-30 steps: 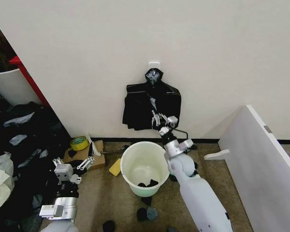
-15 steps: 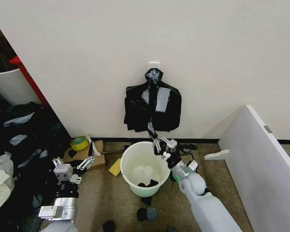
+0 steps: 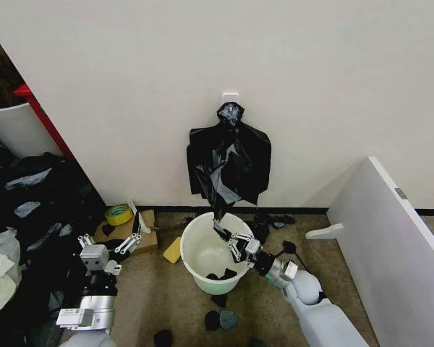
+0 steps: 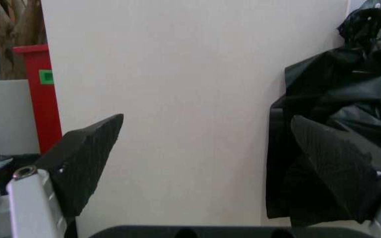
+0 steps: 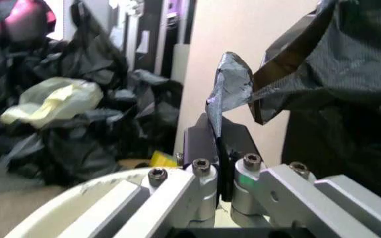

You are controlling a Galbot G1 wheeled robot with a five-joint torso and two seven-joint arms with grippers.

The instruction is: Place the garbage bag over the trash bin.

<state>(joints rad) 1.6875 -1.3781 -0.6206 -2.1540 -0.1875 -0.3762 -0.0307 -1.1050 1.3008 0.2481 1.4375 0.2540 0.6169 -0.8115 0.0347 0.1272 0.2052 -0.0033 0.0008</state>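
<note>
The right gripper (image 3: 228,239) has its jaws pinched on a corner of the bag (image 3: 224,177), which stretches up from the jaws to the bunch (image 3: 247,155) on the wall. The bin (image 3: 197,266) sits right under the jaws. The left gripper (image 3: 129,242) waits higher up, jaws wide

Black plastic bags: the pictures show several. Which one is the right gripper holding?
The garbage bag stretched from the wall bunch to the trash bin, pinched in the right gripper. The floor bags lie untouched beside the idle left gripper.
</note>
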